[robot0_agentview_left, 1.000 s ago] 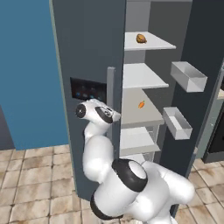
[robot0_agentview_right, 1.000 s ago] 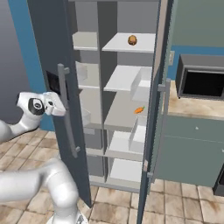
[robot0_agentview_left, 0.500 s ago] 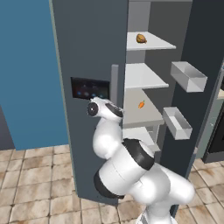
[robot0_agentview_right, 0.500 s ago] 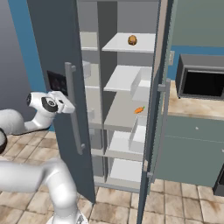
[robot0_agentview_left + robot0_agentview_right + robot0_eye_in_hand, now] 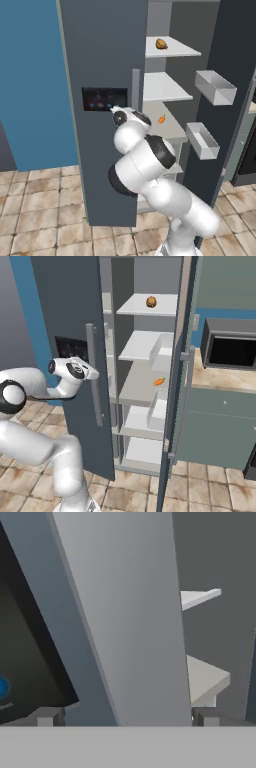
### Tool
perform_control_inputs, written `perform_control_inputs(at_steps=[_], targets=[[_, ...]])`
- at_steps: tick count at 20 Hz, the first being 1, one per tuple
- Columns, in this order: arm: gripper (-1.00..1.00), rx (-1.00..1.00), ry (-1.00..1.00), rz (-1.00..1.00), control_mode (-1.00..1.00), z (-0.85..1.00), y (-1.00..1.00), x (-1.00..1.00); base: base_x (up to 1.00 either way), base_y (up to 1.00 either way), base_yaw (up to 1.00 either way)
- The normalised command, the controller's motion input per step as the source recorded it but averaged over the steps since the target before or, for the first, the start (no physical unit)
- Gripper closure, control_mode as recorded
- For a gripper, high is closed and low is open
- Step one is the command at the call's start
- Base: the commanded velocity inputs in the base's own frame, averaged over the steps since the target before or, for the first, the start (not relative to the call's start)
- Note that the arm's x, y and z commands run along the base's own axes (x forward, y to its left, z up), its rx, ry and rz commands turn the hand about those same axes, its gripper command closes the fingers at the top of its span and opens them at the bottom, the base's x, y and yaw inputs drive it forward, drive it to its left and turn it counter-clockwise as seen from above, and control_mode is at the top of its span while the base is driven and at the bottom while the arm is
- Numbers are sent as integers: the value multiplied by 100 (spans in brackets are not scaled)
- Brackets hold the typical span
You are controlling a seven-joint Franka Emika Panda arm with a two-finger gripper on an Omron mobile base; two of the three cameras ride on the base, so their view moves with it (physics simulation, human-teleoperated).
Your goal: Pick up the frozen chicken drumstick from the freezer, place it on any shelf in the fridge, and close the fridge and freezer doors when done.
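Note:
The frozen chicken drumstick (image 5: 161,44) (image 5: 151,302) lies on the top shelf (image 5: 175,49) (image 5: 137,306) of the plain-doored fridge column. The freezer door (image 5: 100,55) (image 5: 70,301), with its black blue-lit panel (image 5: 104,98) (image 5: 20,662), stands partly swung in over the freezer. My gripper (image 5: 114,108) (image 5: 93,374) (image 5: 127,717) is open at this door's pale bar handle (image 5: 135,87) (image 5: 93,381) (image 5: 125,622); the bar runs between my fingertips (image 5: 47,716). The fridge door (image 5: 235,45) (image 5: 180,381) stands wide open on the right.
An orange carrot piece (image 5: 161,119) (image 5: 158,382) lies on a lower fridge shelf. Two grey bins (image 5: 215,86) hang on the open fridge door. A microwave (image 5: 232,351) sits on the counter (image 5: 225,378) to the right. A blue wall (image 5: 30,75) stands to the left.
The freezer door has swung further in toward its column, covering more of the freezer shelves. My hand has travelled with the handle toward the cabinet. The drumstick has not moved.

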Motion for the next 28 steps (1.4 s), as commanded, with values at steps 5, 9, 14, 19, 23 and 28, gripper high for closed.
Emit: perform_control_inputs(at_steps=[5, 9, 14, 19, 23, 28], targets=[[-100, 0, -1, 8, -100, 0, -2, 60, 0, 0, 0], [-100, 0, -1, 3, -100, 0, 0, 70, 0, 0, 0], [-100, 0, 0, 0, -100, 0, 0, 79, 0, 0, 0], [-100, 0, 0, 0, -100, 0, 0, 73, 0, 0, 0], [-100, 0, 2, 0, -100, 0, 2, 17, 0, 0, 0], [-100, 0, 1, 0, -100, 61, 6, 0, 0, 0, 0]])
